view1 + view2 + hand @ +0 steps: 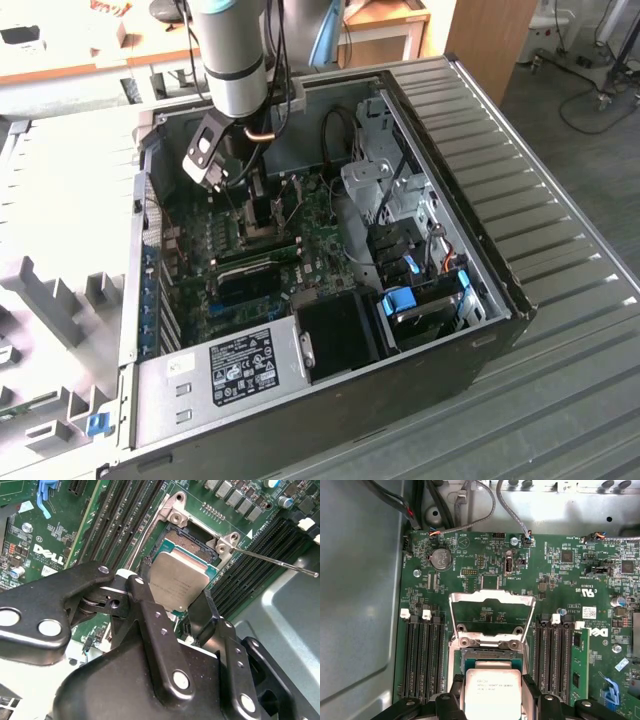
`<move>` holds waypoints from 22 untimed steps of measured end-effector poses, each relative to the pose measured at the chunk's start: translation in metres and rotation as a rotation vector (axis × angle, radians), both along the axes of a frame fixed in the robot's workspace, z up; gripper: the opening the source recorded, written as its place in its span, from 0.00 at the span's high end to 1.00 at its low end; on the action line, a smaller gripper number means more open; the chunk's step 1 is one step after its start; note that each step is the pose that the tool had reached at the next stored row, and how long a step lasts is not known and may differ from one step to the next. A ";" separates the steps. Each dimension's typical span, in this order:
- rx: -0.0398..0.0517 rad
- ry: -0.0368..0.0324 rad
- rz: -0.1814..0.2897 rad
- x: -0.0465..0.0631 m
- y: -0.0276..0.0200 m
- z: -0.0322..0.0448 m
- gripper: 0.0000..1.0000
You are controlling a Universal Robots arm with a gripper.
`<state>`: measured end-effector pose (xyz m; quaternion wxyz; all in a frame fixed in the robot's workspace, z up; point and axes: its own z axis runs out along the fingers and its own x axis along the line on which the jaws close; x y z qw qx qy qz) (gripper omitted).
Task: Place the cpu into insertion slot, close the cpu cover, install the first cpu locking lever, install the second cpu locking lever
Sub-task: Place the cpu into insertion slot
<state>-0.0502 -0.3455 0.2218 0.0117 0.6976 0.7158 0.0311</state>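
Cpu (492, 692) sits pinched between the two black fingers (455, 692) of your gripper (492, 684), directly over the insertion slot (492, 654). You can see the cpu cover (492, 596) swung open beyond it. In the exterior view, the gripper (262, 225) hangs at twelve o'clock from the power supply (235, 370) inside the open computer case (440, 375).
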 end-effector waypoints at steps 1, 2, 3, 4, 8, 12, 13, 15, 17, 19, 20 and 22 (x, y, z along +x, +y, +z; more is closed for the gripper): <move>-0.0001 0.0001 0.000 0.000 0.0000 0.0000 0.46; -0.0002 0.0001 0.000 0.000 0.0000 0.0000 0.46; -0.0002 0.0001 0.000 0.000 0.0000 0.0000 0.46; -0.0001 0.0000 0.000 0.000 0.0000 0.0000 0.46; -0.0031 -0.0003 0.000 0.000 0.0000 -0.0023 0.46; -0.0096 -0.0002 0.000 0.000 0.0000 -0.0040 0.46; -0.0104 -0.0002 0.000 0.000 0.0000 -0.0042 0.46; -0.0110 -0.0003 0.000 0.000 0.0001 -0.0050 0.46; -0.0119 -0.0003 0.000 0.000 0.0002 -0.0059 0.46; -0.0134 -0.0003 0.000 0.000 0.0003 -0.0071 0.46; -0.0136 -0.0003 0.000 0.000 0.0003 -0.0078 0.46; -0.0136 -0.0003 0.000 0.000 0.0003 -0.0095 0.46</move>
